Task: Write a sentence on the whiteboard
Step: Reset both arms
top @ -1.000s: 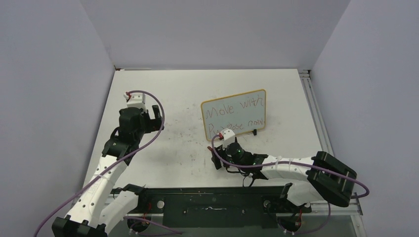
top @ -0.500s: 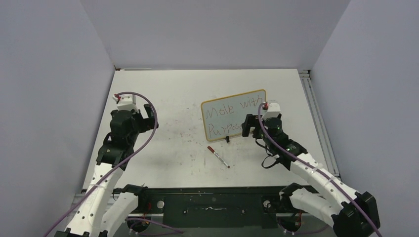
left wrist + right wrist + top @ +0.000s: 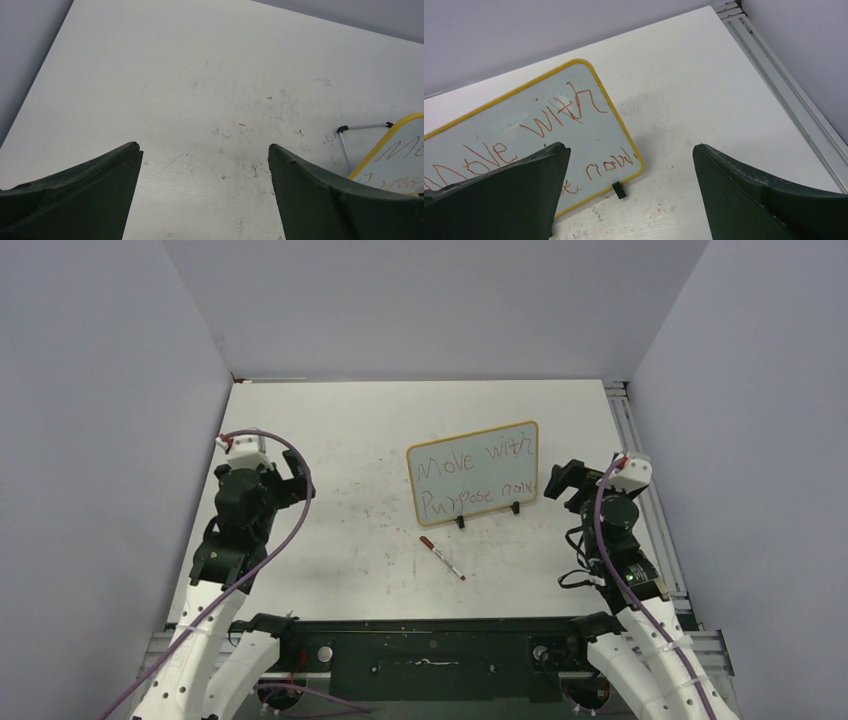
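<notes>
Marker [image 3: 441, 557] is lying on the table [image 3: 360, 430], nearer than both claws. Left gripper [image 3: 290, 478] and right gripper [image 3: 560, 480] are hovering, jaws spread, holding nothing. Between the 2, just beside the right one, the whiteboard [image 3: 474, 477] is standing, showing the sentence [image 3: 446, 464].

whiteboard [image 3: 402, 150] cropped, sentence [image 3: 559, 112] partly hidden

The scuffed white table [image 3: 350, 420] carries the standing whiteboard [image 3: 473, 472] and a marker [image 3: 443, 558] just beside it.
</notes>
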You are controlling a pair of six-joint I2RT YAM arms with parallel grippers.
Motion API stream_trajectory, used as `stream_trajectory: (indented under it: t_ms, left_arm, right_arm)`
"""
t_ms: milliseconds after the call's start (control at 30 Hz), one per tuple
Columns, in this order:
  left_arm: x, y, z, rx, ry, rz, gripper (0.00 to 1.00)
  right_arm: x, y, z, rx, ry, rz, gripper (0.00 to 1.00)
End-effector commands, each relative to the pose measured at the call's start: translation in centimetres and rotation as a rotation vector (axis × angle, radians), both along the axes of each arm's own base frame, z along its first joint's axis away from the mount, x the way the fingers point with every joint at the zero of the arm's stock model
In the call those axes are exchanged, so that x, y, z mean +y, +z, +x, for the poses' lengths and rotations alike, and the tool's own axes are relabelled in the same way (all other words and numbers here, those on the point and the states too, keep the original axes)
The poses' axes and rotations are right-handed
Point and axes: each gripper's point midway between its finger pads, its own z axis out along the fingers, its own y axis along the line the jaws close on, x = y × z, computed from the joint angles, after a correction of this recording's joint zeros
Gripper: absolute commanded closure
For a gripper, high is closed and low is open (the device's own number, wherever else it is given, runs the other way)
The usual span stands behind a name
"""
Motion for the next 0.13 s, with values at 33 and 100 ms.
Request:
stream_trajectory:
  t_ms: [33,100]
  left_arm:
    - [0.19,1.60,0.38,-0.062,0.008,0.001,0.04]
    - [0.06,1.57,0.39,-0.060,0.003,-0.004,0.04]
  right_arm:
    - [-0.72,-0.60,0.33,0.013,-0.039,-0.025,0.00]
    - [-0.72,-0.55,0.31,0.012,-0.039,-0.024,0.00]
